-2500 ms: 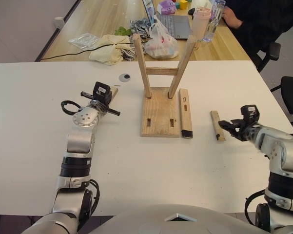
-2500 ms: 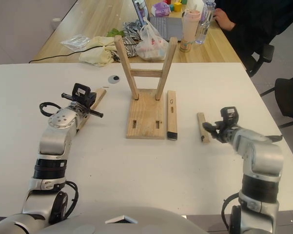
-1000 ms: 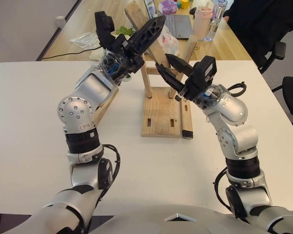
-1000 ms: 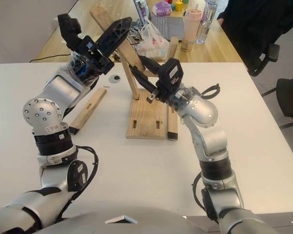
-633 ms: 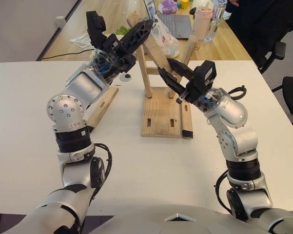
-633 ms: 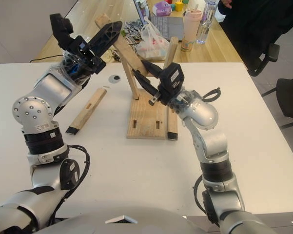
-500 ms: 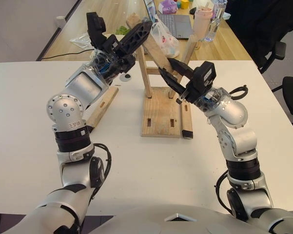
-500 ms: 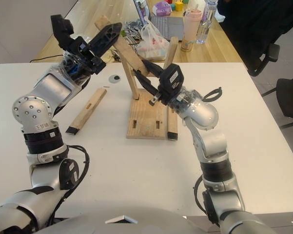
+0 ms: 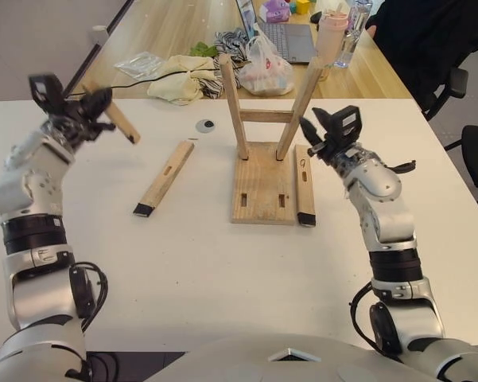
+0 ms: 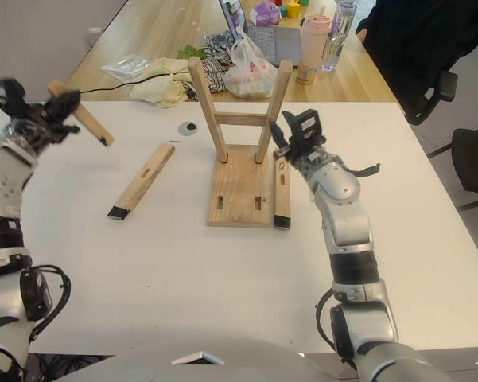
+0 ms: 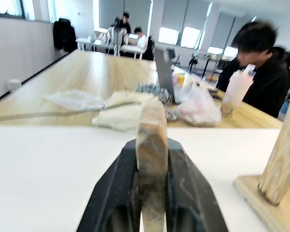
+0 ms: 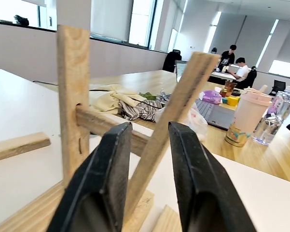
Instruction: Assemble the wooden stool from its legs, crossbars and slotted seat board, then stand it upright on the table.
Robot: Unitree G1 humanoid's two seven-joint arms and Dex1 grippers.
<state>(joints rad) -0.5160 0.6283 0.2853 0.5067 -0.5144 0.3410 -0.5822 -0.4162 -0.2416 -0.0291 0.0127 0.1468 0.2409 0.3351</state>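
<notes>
Slotted pale seat board, two legs upright

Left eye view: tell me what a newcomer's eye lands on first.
The half-built stool mid-table: its seat board lies flat, with two legs and a crossbar standing up from its far end. The left gripper holds a short wooden bar raised over the table's far left. The right gripper sits open close by the stool's right leg.
</notes>
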